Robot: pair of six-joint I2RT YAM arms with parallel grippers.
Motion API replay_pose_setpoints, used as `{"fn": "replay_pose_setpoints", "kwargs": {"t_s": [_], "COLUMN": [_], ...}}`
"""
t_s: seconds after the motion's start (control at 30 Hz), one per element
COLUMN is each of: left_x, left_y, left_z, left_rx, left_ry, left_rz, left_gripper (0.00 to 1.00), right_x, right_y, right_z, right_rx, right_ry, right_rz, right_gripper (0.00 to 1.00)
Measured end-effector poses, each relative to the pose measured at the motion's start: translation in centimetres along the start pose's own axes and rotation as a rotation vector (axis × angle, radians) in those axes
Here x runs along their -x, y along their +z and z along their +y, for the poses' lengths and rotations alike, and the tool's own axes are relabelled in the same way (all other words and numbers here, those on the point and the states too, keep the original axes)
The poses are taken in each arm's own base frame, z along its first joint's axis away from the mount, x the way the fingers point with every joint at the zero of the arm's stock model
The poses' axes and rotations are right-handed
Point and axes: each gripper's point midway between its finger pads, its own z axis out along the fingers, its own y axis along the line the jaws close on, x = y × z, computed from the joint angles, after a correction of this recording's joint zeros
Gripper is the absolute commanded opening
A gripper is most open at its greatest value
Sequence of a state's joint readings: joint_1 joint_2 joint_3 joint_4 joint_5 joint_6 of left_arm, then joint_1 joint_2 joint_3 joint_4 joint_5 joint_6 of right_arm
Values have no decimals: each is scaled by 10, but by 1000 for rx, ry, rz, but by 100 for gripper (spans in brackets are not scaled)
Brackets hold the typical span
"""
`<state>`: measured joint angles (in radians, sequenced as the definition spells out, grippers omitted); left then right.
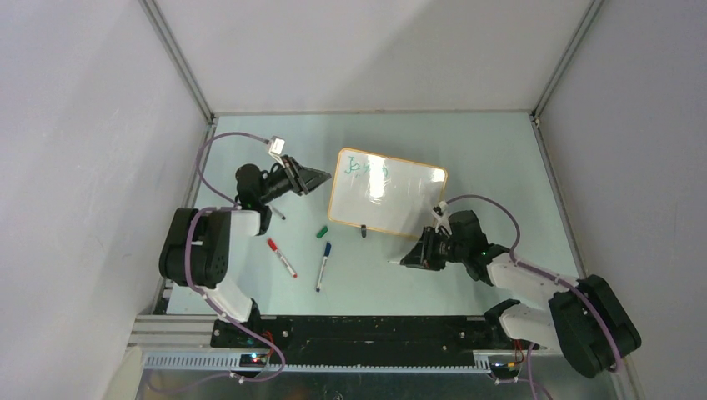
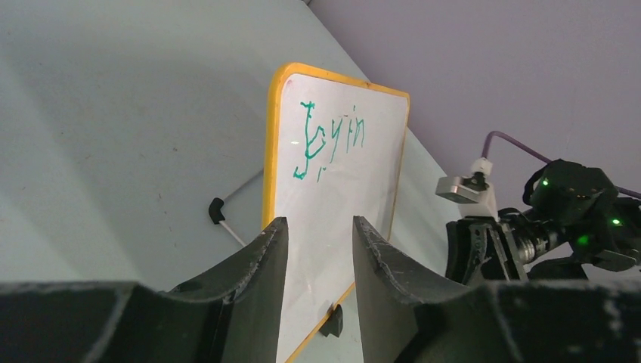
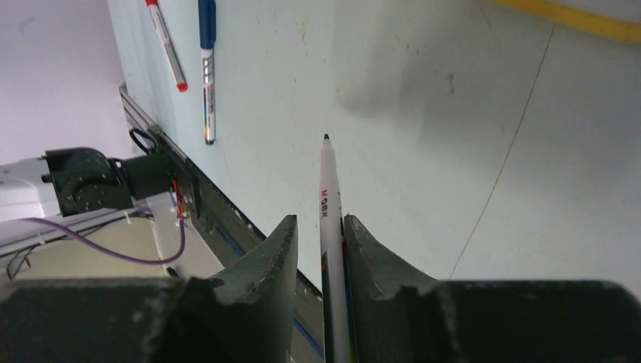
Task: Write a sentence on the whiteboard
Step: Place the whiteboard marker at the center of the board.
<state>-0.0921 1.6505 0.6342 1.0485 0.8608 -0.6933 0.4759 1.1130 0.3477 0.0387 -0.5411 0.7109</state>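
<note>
The whiteboard (image 1: pixel 392 196) (image 2: pixel 332 197) stands tilted at mid-table, orange-framed. A green sentence (image 1: pixel 369 167) (image 2: pixel 329 140) reading "Joy in" runs along its upper left corner. My left gripper (image 1: pixel 323 177) (image 2: pixel 319 221) is at the board's left edge, open, with nothing between its fingers. My right gripper (image 1: pixel 406 260) (image 3: pixel 319 219) hangs low over the table in front of the board's right half. A white marker (image 1: pixel 393 262) (image 3: pixel 327 181) lies between its jaws against one finger. A gap shows on the marker's other side.
A red marker (image 1: pixel 282 258) (image 3: pixel 165 45), a blue marker (image 1: pixel 323 265) (image 3: pixel 207 68) and a green cap (image 1: pixel 322 232) lie front left of the board. A black clip foot (image 1: pixel 363 229) (image 2: pixel 331 321) sits under its near edge. Grey walls enclose the table.
</note>
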Motion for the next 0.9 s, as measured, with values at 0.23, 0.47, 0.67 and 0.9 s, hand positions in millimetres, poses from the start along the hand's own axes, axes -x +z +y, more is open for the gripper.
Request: {"fn": "replay_pose_setpoints", "kwargs": {"t_s": [0.23,0.47,0.67,0.9], "left_x": [-4,-2,-3,1], "left_y": [0,1,1,10], "left_z": [4,5,4,8], "left_rx": [1,0,-4,-29], "left_ry": [-26,-26,-31,-34], "left_rz": [10,11,21,44], "left_gripper": [42,45,49,50], "right_x": [19,58,110,159], "right_y": [7,-29,-72,-76], "right_z": [-10,-36,-46,-51], "right_rx": [-25,-154,-197,-154], "right_ry": [50,59,10,-49], "right_rz": [-61,-260,-499,-590], "right_gripper": [99,97,97,94]}}
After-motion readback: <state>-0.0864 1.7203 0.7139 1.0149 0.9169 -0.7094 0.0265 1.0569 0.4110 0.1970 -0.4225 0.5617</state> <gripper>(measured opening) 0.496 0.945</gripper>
